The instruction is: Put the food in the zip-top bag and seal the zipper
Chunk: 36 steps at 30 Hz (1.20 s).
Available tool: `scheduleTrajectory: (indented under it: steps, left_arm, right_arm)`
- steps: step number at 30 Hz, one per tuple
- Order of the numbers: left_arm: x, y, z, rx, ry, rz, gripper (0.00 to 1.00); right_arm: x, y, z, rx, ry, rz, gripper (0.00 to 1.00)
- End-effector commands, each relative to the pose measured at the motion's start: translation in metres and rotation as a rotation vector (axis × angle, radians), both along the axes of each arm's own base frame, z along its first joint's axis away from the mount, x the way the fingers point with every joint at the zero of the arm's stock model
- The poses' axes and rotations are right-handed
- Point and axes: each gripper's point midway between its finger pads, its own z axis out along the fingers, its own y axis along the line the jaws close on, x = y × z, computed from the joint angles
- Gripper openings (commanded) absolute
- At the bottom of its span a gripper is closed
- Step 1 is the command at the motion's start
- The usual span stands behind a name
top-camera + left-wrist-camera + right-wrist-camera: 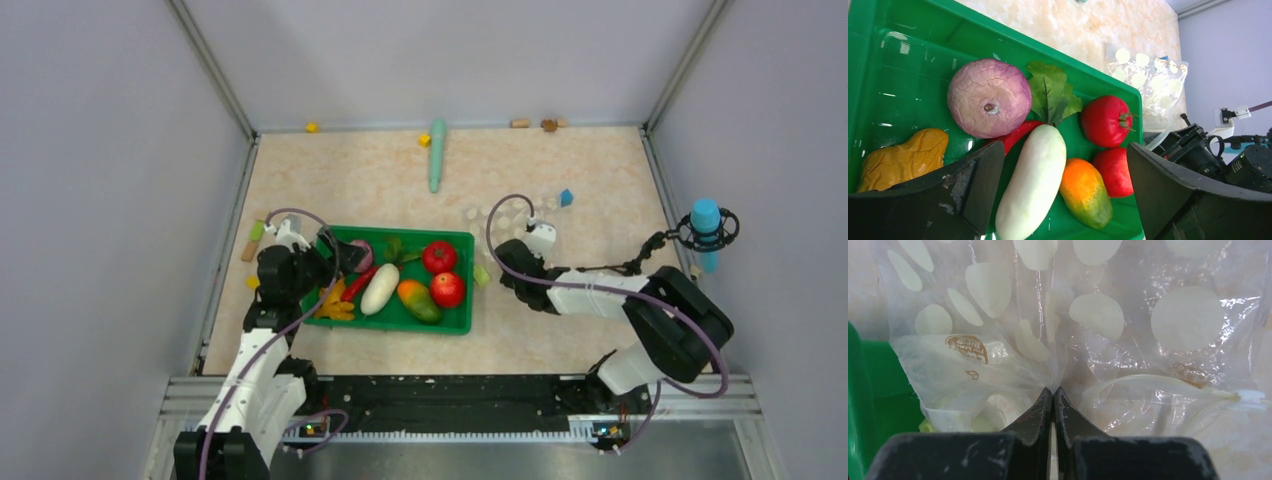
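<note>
The food lies in the green tray point(455, 322): two red tomatoes point(438, 257), white radish point(380, 288), orange-green mango point(419, 301), red chili point(357, 284), purple onion point(361, 255), yellow-orange bunch point(336, 307) and green leaf point(394, 249). My left gripper point(336, 258) is open and empty over the tray's left end; in its wrist view point(1064, 150) the radish point(1033, 185) and mango point(1087, 192) lie between the fingers. The clear dotted zip-top bag point(508, 212) lies right of the tray. My right gripper point(1053, 390) is shut, pinching the bag's film point(1098, 315). The zipper point(1173, 381) curves to its right.
A long teal stick point(437, 155) lies at the back centre with a yellow block point(424, 140) beside it. A blue block point(566, 197) sits behind the bag. Wooden blocks point(520, 123) lie along the back wall. A blue-tipped device point(706, 225) stands at the right wall.
</note>
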Motion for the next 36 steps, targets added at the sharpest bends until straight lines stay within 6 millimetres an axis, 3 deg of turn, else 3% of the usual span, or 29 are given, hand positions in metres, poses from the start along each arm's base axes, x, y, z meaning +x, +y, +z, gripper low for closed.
scheduleTrajectory:
  steps: [1,7,10,16,19,23,31,36]
  left_arm:
    - [-0.002,-0.01,0.017,-0.015,-0.078,-0.07,0.97]
    - [-0.012,-0.031,0.034,-0.063,-0.169,-0.193,0.97]
    - [-0.022,-0.049,0.048,-0.075,-0.232,-0.282,0.97]
    - [-0.046,-0.103,0.068,-0.006,-0.328,-0.444,0.97]
    - [-0.059,-0.132,0.082,-0.052,-0.383,-0.531,0.97]
    - [-0.068,-0.17,0.084,-0.052,-0.399,-0.595,0.97]
    - [-0.06,-0.236,0.069,0.094,-0.404,-0.67,0.97]
    - [-0.049,-0.269,0.061,0.184,-0.435,-0.702,0.97]
  right_arm:
    - [-0.031,0.006,0.002,0.087,0.051,0.069,0.0]
    - [-0.026,0.014,0.077,0.298,-0.182,0.088,0.0]
    - [-0.032,0.02,0.096,0.392,-0.23,0.122,0.0]
    - [-0.036,0.027,0.121,0.521,-0.286,0.127,0.0]
    - [-0.035,0.029,0.13,0.6,-0.322,0.105,0.0]
    - [-0.034,0.032,0.14,0.711,-0.358,0.072,0.0]
    - [-0.035,0.044,0.161,0.836,-0.381,0.071,0.0]
    - [-0.037,0.046,0.163,0.856,-0.343,0.038,0.0]
